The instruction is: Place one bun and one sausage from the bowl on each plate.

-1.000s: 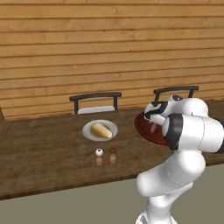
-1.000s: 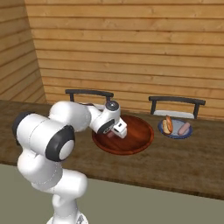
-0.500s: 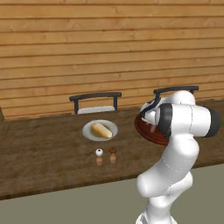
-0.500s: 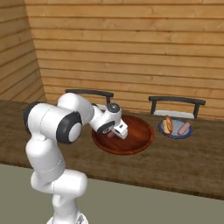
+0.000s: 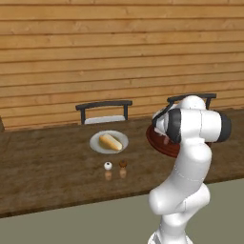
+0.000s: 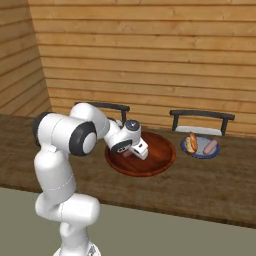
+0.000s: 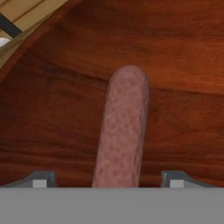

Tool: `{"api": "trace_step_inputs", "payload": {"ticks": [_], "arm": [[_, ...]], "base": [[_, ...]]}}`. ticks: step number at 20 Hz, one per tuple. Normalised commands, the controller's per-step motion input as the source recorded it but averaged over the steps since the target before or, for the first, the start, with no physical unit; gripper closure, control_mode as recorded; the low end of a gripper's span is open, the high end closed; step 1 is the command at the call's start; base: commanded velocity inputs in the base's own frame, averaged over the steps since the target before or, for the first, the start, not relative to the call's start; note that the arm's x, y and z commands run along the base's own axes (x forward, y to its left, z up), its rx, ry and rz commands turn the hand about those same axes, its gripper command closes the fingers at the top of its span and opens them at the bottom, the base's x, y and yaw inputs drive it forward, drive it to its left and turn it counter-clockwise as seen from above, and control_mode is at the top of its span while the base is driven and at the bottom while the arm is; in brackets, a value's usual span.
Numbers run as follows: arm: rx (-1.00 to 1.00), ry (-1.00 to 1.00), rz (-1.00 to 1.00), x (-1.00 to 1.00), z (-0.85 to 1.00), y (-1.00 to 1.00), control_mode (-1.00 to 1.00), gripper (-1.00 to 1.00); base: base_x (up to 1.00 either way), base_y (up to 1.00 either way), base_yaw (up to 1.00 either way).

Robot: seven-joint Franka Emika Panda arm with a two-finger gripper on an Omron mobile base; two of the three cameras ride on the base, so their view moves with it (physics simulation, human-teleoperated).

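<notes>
My claw (image 7: 107,179) is down inside the bowl (image 6: 161,159), and its two tips stand wide apart, one on each side of a sausage (image 7: 122,127) that lies lengthwise between them. There is a clear gap between each tip and the sausage, so I'm gripping nothing. (Whether the tips touch the bowl's floor I cannot tell.) The sausage rests on the reddish-brown floor of the bowl, running away from my hand toward the far wall.

From the right side, my hand (image 6: 134,146) sits low over the left half of the bowl, wrist bent down into it. The bowl stands on the dark wooden surface (image 6: 200,185), near its far edge. Just to the right of the bowl is the small bluish plate (image 6: 202,153), carrying a bun (image 6: 190,142) and a second sausage (image 6: 211,147) side by side.

From the left side, the pale plate (image 5: 95,143) lies well apart from the bowl (image 5: 157,143) along the surface, with a bun (image 5: 110,142) on it. In front of that plate stand two little shakers, one white (image 5: 108,166) and one brown (image 5: 123,164), close together.

Two dark chairs (image 6: 202,118) are pushed in along the far side of the surface, and behind them runs a wall of horizontal wooden planks (image 5: 119,52). The floor (image 6: 165,235) on my side is plain grey-green.
</notes>
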Motion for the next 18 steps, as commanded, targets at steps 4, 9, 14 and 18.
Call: {"api": "trace_step_inputs", "payload": {"ticks": [4,9,14,18], "arm": [[0.0,0.01,0.0,0.04,-0.08,0.0,-1.0,1.0],[0.0,0.0,0.0,0.0,0.0,0.0,-1.0,1.0],[0.0,0.03,0.04,-0.17,0.51,0.0,-1.0,1.0],[0.0,0.03,0.02,-0.35,0.97,0.13,-1.0,1.0]], "base": [[0.0,0.0,0.0],[0.0,0.0,0.0],[0.0,0.0,0.0],[0.0,0.0,0.0]]}}
